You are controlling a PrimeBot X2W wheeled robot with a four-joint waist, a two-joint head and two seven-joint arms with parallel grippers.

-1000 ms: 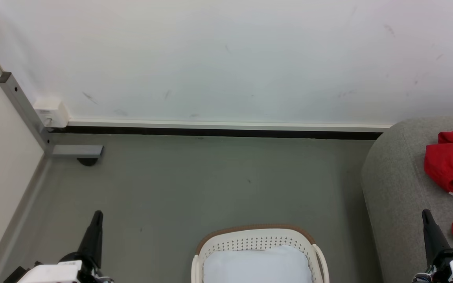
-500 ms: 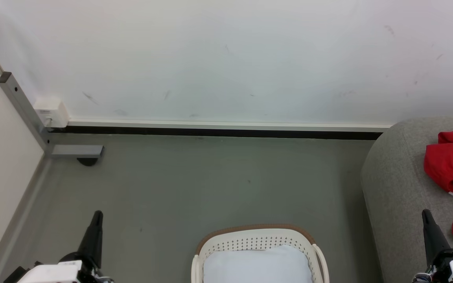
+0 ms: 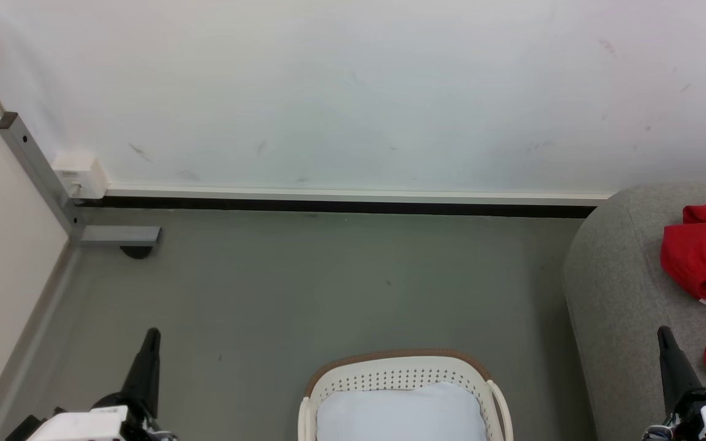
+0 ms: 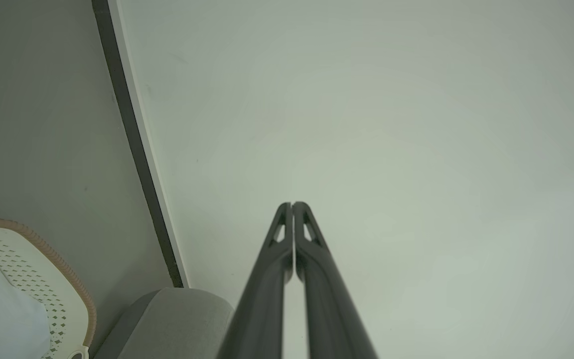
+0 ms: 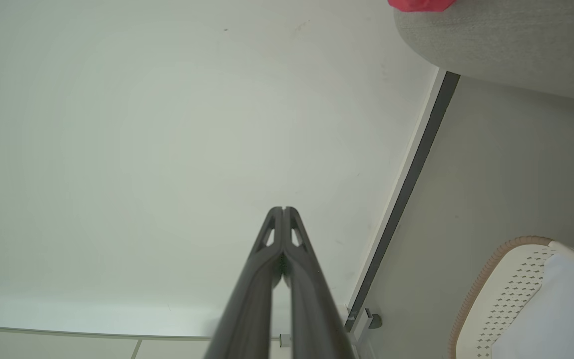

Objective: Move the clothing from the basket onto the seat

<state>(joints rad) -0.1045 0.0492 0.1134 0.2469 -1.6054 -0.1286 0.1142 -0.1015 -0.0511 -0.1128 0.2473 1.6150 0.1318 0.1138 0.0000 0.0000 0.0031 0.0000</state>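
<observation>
The cream-white basket (image 3: 402, 373) with a brown rim stands on the floor at the bottom centre, and a pale white-blue cloth (image 3: 402, 413) lies inside it. Red clothing (image 3: 705, 257) is heaped on the grey seat (image 3: 616, 288) at the right edge. My left gripper (image 3: 152, 334) rests at the lower left, shut and holding nothing. My right gripper (image 3: 664, 332) rests at the lower right over the seat, also shut and holding nothing. The basket (image 4: 43, 279) and the seat (image 4: 167, 319) appear in the left wrist view. The right wrist view shows the basket (image 5: 496, 299), the seat (image 5: 506, 45) and a scrap of red clothing (image 5: 416, 4).
A white wall (image 3: 353, 92) with a dark baseboard (image 3: 328, 205) closes the far side. A grey metal post (image 3: 40, 177) with a foot stands in the left corner beside a small white box (image 3: 78, 171). Grey floor (image 3: 304, 288) lies between the basket and the wall.
</observation>
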